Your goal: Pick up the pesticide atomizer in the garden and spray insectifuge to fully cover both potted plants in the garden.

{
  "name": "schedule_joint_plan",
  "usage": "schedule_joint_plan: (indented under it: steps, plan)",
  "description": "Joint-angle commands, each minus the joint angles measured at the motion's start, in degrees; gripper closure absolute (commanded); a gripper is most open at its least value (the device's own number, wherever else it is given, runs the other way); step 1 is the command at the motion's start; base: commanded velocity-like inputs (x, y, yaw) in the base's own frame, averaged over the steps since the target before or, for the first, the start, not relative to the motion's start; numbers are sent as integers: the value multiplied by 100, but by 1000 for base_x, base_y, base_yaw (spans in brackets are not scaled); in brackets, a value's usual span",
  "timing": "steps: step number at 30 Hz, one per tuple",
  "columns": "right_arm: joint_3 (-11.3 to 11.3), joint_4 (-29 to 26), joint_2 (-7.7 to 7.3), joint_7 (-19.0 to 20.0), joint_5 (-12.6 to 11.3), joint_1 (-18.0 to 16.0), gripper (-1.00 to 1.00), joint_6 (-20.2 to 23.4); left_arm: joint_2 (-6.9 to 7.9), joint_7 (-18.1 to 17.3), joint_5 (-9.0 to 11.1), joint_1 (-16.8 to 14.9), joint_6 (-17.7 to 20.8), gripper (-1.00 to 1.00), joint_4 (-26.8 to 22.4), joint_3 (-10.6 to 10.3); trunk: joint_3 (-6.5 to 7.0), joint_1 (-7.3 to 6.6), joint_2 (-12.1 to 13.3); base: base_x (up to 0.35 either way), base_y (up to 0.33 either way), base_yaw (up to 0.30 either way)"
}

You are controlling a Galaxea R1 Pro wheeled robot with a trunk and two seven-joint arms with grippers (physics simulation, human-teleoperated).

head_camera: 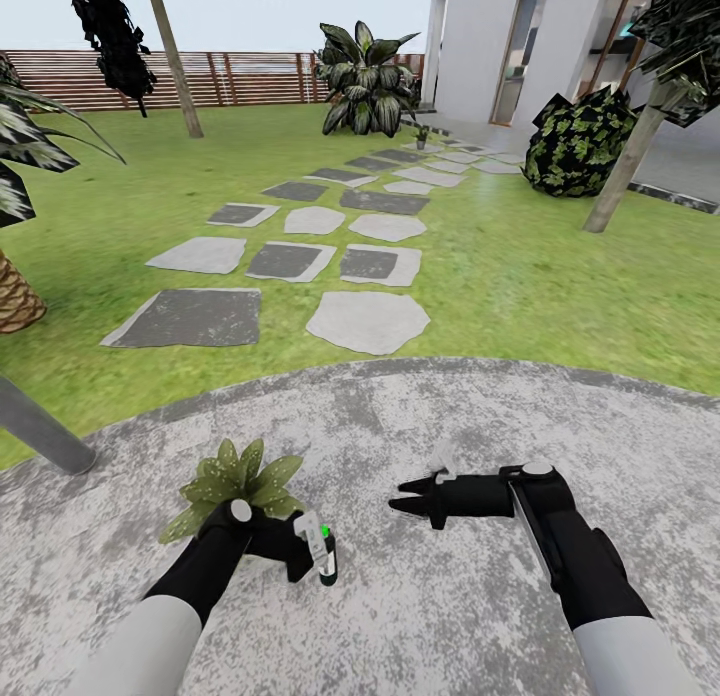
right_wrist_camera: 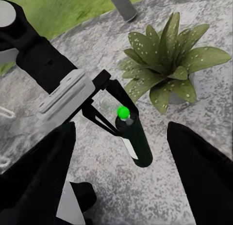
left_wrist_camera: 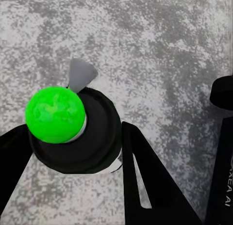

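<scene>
So the left gripper (head_camera: 318, 553) has the pesticide atomizer (head_camera: 326, 557) clamped between its fingers, low on the gravel patio (head_camera: 420, 616); in the head view most of the bottle is tucked behind the black gripper body, you only get a bright green dot and a stub of dark bottle; whether its base touches the gravel, can't tell; the right wrist view is way clearer: the atomizer (right_wrist_camera: 133, 140) stands roughly upright with a slight lean, long axis running up and down, green-tipped head on top, dark green body with the white label strip below; a black finger (right_wrist_camera: 112, 91) reaches in to the bottle's neck; from the left wrist view you're looking straight down the bottle's axis, so the atomizer (left_wrist_camera: 73, 130) is just a round dark cap with a green ball and a small grey tab poking out to one side; the body under it is hidden; which way the nozzle faces I honestly can't make out; one potted plant (head_camera: 235, 484) sits just beside the left gripper, on its far side, leaves partly covered by the wrist; pot barely visible; the right gripper (head_camera: 408, 496) hovers near the atomizer, pointing toward it, jaws parted with nothing in them; its fingers are dark blurs at the right wrist view's edges
</scene>
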Motion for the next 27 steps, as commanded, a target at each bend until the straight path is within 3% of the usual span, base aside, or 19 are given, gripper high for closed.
schedule_joint_plan:
  steps: [1,11,21,22,26,27]
  plan:
    - [2,-8,-2,26,27,-5,100,46,-11,-31,-20,-2,28,100,-25,10,-4,-1,-2,0,0,0]
    - [0,-8,-11,32,73,-3,100,45,-108,-36,-11,-3,-559,100,-156,-14,-4,-1,-2,0,0,0]
    - [-1,-16,-11,32,97,-4,100,45,-444,-39,-19,-3,-663,100,-166,-30,-4,-1,-2,0,0,0]
    - [-1,-16,-11,32,97,-3,100,45,-474,-39,-19,-3,-660,100,-166,-82,-4,-1,-2,0,0,0]
    - [-1,-16,-11,32,97,-3,100,43,-503,-39,-9,-3,-627,100,-166,-1065,-4,-1,-2,0,0,0]
    - [-1,-18,-11,32,97,-3,100,31,-504,-36,-7,-3,-622,100,-166,-1187,-4,-1,-2,0,0,0]
